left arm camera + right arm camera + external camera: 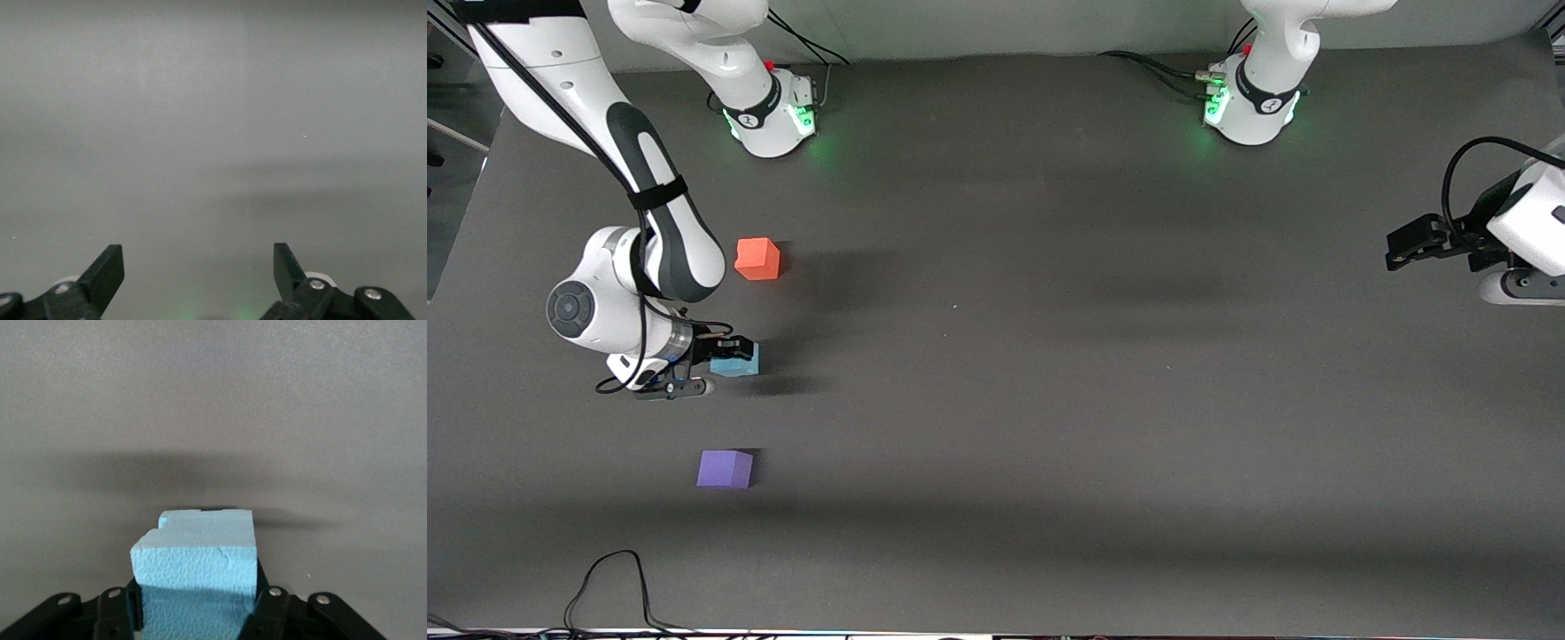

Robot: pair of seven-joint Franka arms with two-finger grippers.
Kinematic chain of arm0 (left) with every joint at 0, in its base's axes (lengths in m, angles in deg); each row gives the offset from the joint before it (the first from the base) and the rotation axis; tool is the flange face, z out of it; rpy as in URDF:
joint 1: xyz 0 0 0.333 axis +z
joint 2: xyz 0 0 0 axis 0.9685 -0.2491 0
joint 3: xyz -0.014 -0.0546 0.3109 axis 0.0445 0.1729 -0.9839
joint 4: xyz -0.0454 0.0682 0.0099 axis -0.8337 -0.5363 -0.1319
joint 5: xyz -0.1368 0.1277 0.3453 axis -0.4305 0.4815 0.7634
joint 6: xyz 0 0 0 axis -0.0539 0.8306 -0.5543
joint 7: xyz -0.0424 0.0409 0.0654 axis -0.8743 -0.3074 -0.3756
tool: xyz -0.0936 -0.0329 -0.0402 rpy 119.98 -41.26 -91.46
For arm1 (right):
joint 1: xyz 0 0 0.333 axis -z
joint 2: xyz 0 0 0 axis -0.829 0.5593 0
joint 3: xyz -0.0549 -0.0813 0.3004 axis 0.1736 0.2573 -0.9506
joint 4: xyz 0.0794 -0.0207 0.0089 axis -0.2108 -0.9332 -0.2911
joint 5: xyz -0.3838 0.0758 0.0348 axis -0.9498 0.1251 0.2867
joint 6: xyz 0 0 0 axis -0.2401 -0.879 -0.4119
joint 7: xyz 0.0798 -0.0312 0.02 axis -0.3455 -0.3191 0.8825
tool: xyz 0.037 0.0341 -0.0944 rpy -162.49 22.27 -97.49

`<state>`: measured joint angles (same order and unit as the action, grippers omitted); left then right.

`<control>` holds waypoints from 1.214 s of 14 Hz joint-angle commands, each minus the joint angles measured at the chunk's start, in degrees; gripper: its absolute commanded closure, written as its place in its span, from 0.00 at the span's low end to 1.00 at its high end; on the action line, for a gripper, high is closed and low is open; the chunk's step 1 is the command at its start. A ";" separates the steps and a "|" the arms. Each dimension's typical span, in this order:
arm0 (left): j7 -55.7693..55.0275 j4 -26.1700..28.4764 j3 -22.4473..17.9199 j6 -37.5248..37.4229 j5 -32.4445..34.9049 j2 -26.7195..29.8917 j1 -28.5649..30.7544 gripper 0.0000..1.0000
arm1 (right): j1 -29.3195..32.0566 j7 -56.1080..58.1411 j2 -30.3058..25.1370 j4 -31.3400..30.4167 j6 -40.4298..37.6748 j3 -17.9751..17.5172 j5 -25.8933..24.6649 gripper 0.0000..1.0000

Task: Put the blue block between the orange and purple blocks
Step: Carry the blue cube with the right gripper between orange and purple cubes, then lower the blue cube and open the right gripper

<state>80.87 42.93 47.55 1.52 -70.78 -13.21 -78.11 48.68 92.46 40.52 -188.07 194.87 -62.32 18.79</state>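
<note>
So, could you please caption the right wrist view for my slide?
Right gripper shut on the blue block above the grey table.

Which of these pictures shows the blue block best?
The right wrist view: the blue block is large in it, clamped in the right pincer. The front view shows it small, partly hidden by that pincer. The left wrist view shows only bare table.

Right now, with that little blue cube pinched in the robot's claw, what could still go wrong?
The right gripper holds the blue block between the orange block and the purple block. In the right wrist view the fingers clamp only its lower part, so it might tilt or stick on release. The block sits about on the line between them, but it may still land off-line. The left gripper waits open, away from the blocks.
</note>
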 commanded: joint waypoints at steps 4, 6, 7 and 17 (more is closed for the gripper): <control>1.03 0.82 0.35 -0.55 1.65 1.34 0.42 0.00 | -0.78 1.69 2.26 0.42 2.20 0.10 3.65 0.79; 1.37 0.91 0.44 -0.37 1.47 1.43 0.43 0.00 | -0.78 1.61 2.53 0.51 2.12 0.10 3.75 0.07; 1.38 0.91 0.44 -0.37 1.30 1.43 0.43 0.00 | -0.78 1.61 2.27 0.51 1.85 0.10 3.75 0.00; 1.38 0.91 0.44 0.07 0.42 1.34 0.34 0.00 | -0.60 -2.86 -17.67 7.97 -20.63 0.28 -0.72 0.00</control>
<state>81.36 42.91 47.73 1.57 -69.99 -13.21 -78.08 48.30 91.93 26.86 -180.92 177.89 -62.08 20.28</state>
